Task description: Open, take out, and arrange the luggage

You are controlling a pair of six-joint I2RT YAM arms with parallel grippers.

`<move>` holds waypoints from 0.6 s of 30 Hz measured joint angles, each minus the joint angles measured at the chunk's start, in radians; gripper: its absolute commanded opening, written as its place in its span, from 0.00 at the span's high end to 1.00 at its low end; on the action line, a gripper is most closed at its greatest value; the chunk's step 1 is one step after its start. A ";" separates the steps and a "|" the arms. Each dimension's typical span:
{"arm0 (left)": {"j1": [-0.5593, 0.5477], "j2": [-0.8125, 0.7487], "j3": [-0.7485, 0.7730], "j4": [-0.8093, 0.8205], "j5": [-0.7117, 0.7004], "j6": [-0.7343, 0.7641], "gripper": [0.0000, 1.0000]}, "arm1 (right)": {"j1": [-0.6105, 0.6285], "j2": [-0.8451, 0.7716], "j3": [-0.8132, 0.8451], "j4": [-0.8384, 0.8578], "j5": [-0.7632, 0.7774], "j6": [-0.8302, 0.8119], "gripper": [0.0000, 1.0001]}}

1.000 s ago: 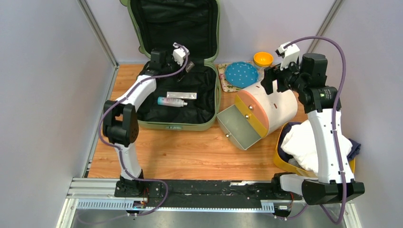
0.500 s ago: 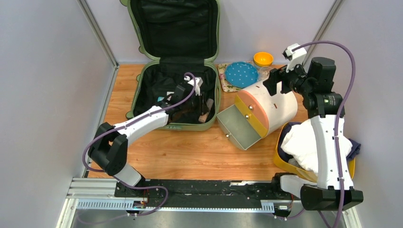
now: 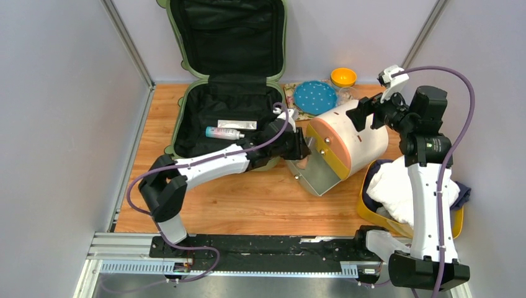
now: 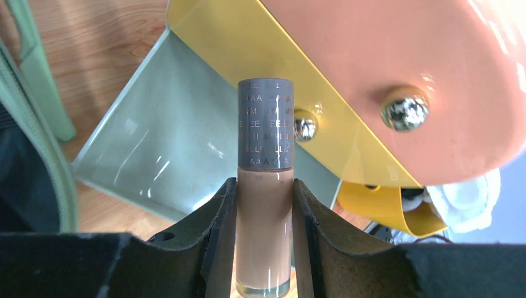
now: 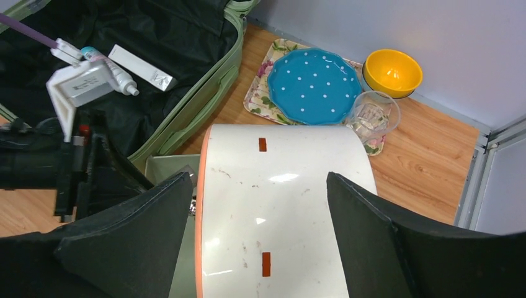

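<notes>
Your left jaws were clamped on a beige bottle (image 4: 265, 205) by the open drawer (image 4: 167, 155), mid-frame. Right jaws sat wide apart astride the round box (image 5: 279, 205). Luggage (image 3: 205, 105) lay open, upper left of the desk (image 3: 236, 198).

Ahead of left claw (image 4: 263, 186): open grey drawer (image 4: 149, 155), yellow drawer front (image 4: 248, 56) near.

Overhead view spans the table (image 3: 248, 205); both wrist views (close-in) share the drawer box (image 5: 279, 186).

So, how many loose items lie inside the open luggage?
2: a pale tube near the middle of the luggage lining, and a white flat packet just behind it. The left arm may hide more.
</notes>
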 measured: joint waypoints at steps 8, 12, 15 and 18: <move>-0.005 0.180 0.073 -0.025 -0.044 -0.150 1.00 | -0.014 -0.021 -0.021 0.007 -0.033 0.001 0.15; -0.008 0.233 0.080 -0.027 -0.054 -0.191 0.65 | -0.017 -0.031 -0.032 0.008 -0.037 0.001 0.15; -0.011 0.240 0.083 -0.013 -0.051 -0.194 0.32 | -0.019 -0.032 -0.036 0.009 -0.038 0.001 0.15; -0.011 0.240 0.087 0.027 -0.039 -0.167 0.24 | -0.020 -0.036 -0.048 0.011 -0.042 0.000 0.15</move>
